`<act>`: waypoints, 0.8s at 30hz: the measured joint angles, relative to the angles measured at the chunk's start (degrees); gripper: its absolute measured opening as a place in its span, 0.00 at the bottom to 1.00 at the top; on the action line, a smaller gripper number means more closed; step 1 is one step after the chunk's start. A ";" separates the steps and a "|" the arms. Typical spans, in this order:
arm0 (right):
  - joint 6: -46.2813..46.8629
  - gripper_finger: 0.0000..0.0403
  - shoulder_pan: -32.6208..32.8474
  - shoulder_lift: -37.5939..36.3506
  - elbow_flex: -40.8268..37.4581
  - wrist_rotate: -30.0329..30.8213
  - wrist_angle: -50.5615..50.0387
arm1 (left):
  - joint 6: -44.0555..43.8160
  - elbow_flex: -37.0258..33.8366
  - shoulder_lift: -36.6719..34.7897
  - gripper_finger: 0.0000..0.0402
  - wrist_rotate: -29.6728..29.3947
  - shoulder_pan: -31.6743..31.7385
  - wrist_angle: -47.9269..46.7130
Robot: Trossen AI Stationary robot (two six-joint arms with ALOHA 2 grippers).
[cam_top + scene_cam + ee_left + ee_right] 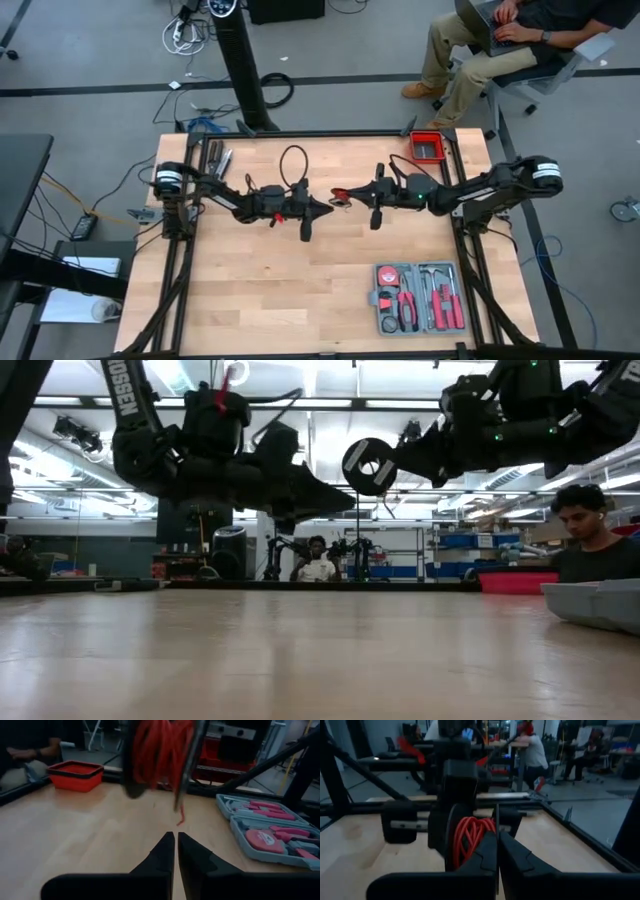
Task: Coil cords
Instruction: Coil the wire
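Observation:
The red cord is a small coiled bundle held in the air over the table's middle, at the tip of my right gripper. It also shows in my right wrist view, where the cord lies right beside the shut fingers of that gripper. My left gripper points level at the bundle from the table's left. It sits lower and a little short of the bundle, fingers shut, with nothing between them. In the high view the left gripper and the cord nearly meet. My right gripper carries the coiled bundle at its fingers, which come level from the table's right. The coil lies against the outer side of one finger; the fingers themselves hide where they catch the cord. The bundle is clear of the table, and one loose end hangs below it.
An open grey tool case with red-handled tools lies near the right front corner. A red bin stands at the far right edge. Some tools lie at the far left. A person sits beyond the far right corner.

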 joint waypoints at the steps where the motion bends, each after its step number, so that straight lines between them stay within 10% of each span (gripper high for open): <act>1: -0.36 0.00 0.00 0.72 0.03 0.12 1.28 | -0.09 0.68 0.56 0.07 0.29 -0.04 -0.04; 24: -3.28 0.00 2.48 10.79 0.15 6.43 19.59 | -7.14 4.40 2.99 0.27 -1.34 -0.11 0.00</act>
